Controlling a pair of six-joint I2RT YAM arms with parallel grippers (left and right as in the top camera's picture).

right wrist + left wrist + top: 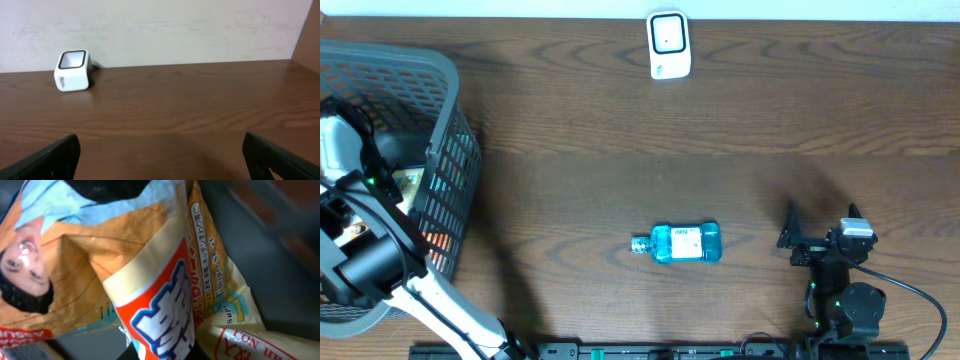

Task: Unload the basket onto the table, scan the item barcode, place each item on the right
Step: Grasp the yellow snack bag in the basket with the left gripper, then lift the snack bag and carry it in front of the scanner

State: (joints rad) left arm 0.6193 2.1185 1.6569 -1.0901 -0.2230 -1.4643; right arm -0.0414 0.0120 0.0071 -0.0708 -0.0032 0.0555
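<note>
Barely begun: inside the basket point(450, 150) my left gripper point(365, 180) is clamped tight, seemingly pinching a packet point(125, 280). My right gripper point(160, 165), well outside the basket, gapes empty. Lifting it to the scanner point(669, 45), far from the basket, remains.

A crinkled tan and light-blue plastic packet point(125, 265) fills most of the frame, very close to the lens, with a printed smiling face point(22, 265) lying upside down at its left edge. Across its middle runs a cream band that carries an orange-red panel point(160, 315) with large white, blue-edged characters, and small print including the words "Wiper Sheet" runs along its right edge. A cream plastic packet with red lettering point(250, 345) touches it at the lower right, with a blurred dark grey surface point(280, 255) behind both.
</note>
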